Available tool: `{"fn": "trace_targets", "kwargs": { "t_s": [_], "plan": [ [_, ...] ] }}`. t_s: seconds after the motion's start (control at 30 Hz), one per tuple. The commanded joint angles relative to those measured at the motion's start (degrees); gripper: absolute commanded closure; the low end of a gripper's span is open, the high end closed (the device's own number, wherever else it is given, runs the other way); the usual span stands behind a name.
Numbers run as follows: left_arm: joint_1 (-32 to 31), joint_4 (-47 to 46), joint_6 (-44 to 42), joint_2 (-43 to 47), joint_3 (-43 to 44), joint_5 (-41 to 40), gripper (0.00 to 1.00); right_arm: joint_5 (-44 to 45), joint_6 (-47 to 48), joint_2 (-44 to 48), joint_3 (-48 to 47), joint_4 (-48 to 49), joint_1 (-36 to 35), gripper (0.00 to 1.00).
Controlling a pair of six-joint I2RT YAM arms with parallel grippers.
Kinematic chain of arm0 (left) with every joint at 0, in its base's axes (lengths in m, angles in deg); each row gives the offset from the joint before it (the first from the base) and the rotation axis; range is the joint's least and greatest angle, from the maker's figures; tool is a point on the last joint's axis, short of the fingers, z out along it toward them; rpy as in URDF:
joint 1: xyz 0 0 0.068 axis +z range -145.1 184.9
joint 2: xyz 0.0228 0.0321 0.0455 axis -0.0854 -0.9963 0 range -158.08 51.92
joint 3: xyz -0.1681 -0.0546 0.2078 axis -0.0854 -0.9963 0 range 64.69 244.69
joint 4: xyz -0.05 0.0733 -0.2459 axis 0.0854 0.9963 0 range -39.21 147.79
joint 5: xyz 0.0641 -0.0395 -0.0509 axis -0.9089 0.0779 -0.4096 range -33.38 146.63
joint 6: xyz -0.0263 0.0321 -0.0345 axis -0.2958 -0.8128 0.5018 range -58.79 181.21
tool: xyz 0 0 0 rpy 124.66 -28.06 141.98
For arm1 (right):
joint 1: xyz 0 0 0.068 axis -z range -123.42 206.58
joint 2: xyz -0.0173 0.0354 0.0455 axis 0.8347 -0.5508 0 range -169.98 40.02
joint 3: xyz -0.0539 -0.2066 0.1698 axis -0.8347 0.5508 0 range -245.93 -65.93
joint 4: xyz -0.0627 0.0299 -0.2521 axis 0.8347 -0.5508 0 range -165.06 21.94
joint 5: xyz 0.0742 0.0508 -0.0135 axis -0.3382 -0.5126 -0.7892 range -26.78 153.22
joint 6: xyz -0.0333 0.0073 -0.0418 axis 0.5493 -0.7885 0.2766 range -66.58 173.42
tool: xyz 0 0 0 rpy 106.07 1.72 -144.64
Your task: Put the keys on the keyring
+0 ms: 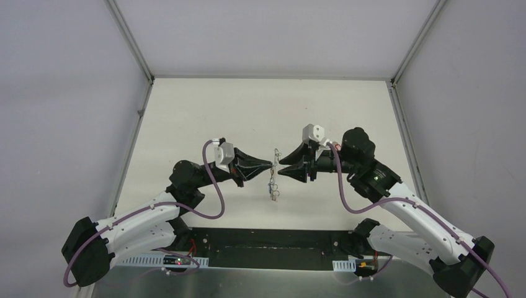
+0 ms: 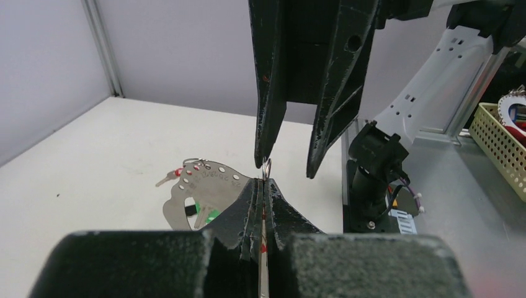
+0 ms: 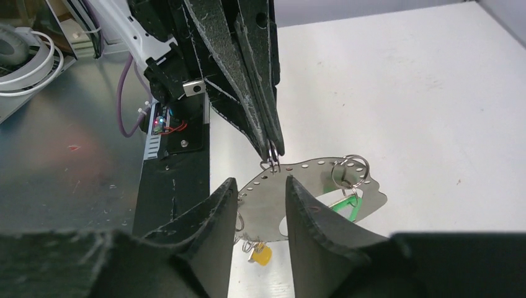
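Left gripper (image 1: 271, 167) jaws pinch the ring (image 3: 273, 155); right gripper (image 3: 260, 182) jaws gape, empty.
Thin grip may slip, dropping plate (image 3: 322, 177) and keys (image 3: 345, 207).

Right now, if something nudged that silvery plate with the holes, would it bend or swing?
The plate looks like thin flat sheet metal, so probably stiff, not floppy. It seems to hang from one small ring pinched in the shut left gripper, so a nudge would likely set it swinging, keys rattling.
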Motion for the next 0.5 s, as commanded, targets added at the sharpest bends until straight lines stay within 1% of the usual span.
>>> {"fn": "trace_targets", "kwargs": {
  "t_s": [0.0,0.07,0.33,0.47],
  "plan": [
    [-0.5,-10.9,2.4,0.2,-0.3,0.6,1.00,-2.8,-0.2,1.1,0.7,8.5,0.2,0.66],
    [-0.5,-10.8,2.4,0.2,-0.1,1.0,1.00,-3.0,-0.3,0.7,0.6,9.1,0.2,0.67],
    [-0.5,-9.9,2.5,0.2,0.5,1.3,1.00,-5.5,-3.1,-1.0,0.6,14.4,0.2,0.69],
    [-0.5,-9.9,2.6,0.2,0.8,1.6,1.00,-6.2,-3.3,-2.5,0.1,14.9,0.2,0.78]
  ]
}}
